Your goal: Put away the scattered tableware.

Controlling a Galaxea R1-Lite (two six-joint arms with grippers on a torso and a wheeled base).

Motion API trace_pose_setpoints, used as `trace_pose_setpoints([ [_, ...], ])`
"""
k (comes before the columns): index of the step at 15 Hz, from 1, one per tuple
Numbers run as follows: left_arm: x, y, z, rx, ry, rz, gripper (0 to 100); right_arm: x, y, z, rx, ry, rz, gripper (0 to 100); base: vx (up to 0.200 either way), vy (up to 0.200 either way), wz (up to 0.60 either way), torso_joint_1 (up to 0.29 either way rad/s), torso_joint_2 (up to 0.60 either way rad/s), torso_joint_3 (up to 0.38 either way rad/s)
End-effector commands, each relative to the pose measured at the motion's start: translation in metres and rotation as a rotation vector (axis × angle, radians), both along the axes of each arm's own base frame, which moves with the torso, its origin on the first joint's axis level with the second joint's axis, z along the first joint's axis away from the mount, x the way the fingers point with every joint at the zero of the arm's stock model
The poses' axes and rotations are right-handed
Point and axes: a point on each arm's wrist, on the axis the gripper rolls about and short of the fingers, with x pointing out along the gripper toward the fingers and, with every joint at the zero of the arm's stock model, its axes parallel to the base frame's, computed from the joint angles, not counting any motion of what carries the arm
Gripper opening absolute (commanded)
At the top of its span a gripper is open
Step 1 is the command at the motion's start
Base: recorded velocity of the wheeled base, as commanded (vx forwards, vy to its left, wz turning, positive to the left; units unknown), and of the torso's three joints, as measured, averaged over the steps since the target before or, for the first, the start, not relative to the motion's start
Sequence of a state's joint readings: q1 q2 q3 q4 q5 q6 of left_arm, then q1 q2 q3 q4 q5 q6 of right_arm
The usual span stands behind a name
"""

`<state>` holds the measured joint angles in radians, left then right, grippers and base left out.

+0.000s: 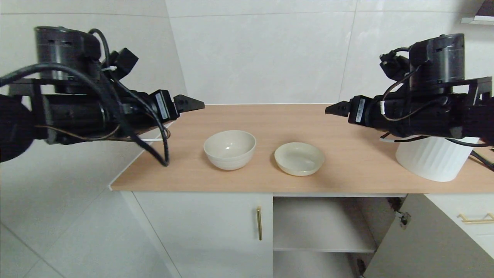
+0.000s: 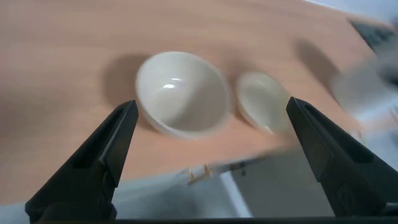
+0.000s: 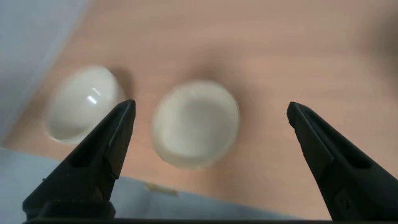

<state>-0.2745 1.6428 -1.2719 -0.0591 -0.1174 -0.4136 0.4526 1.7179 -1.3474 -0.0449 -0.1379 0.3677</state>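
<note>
Tub (image 1: pixel 436 158) half hidden behind right arm (image 1: pixel 417 112) | left hand (image 2: pixel 210 106) apart | right hand (image 3: pixel 211 106) apart

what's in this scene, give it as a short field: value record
surface: wooden countertop
tableware: deep bowl, with a shallow dish to its right, apart, both upright and empty
other item: white ribbed container at the counter's right end
left end effector: open, raised above the counter, holding nothing
right end effector: open, raised, holding nothing
cabinet: right compartment open, left door shut
</note>
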Motion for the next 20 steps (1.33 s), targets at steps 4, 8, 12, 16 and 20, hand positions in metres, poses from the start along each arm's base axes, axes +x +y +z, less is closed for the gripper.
trace_pose_setpoints([
  [4,0.063,-0.014,-0.061,0.038,0.158,0.124,100,0.026,0.014,-0.035,-0.064,0.131,0.001,100,0.000,0.000,0.00,0.000,0.00,0.000],
  [8,0.084,-0.018,-0.086,0.074,0.205,0.162,100,0.031,0.017,-0.045,-0.074,0.153,0.002,100,0.000,0.000,0.00,0.000,0.00,0.000],
  [12,0.093,-0.020,-0.102,0.130,0.226,0.186,100,0.029,0.019,-0.044,-0.077,0.149,0.000,100,0.000,0.000,0.00,0.000,0.00,0.000],
  [16,0.094,-0.025,-0.107,0.137,0.238,0.176,100,0.030,0.019,-0.045,-0.091,0.146,-0.029,100,0.000,0.000,0.00,0.000,0.00,0.000],
  [20,0.093,-0.034,-0.111,0.143,0.243,0.155,0,0.029,0.019,-0.045,-0.090,0.145,-0.029,100,0.000,0.000,0.00,0.000,0.00,0.000],
])
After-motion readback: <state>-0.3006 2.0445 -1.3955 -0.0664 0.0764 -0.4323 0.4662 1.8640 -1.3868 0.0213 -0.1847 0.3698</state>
